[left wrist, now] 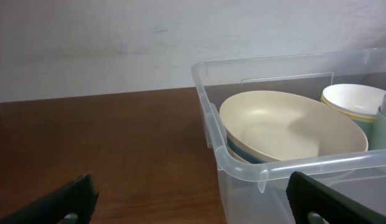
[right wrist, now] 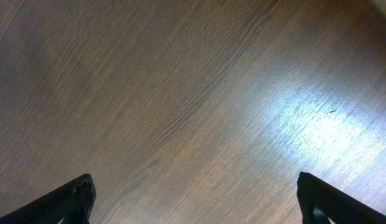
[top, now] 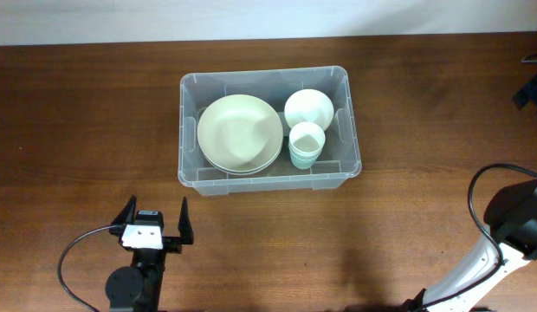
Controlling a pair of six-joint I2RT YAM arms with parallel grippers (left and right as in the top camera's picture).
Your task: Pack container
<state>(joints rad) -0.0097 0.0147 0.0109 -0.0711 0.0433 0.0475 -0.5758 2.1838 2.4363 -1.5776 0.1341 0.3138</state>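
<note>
1. Dark wooden table (top: 78, 130) fills every view; at its near side the left gripper (top: 157, 208) holds its fingers (left wrist: 68, 200) spread wide with nothing between them; it faces the container (top: 268, 184), near it but apart.
2. Off to the right, the right gripper (right wrist: 199, 202) is likewise parted and carries nothing; only bare wood lies beneath it; it is well apart from the container.
3. At the middle of the table the container sits upright; no lid is in view.
4. Contents: stacked cream plates (top: 240, 133) in the left part; a white bowl (top: 308, 107) at the far right; nested pale-green cups (top: 307, 143) just in front of that bowl.
5. Progress, as judged: no loose item shows on the table, so packing looks complete or nearly so; whether a closing step is left cannot be told.
</note>
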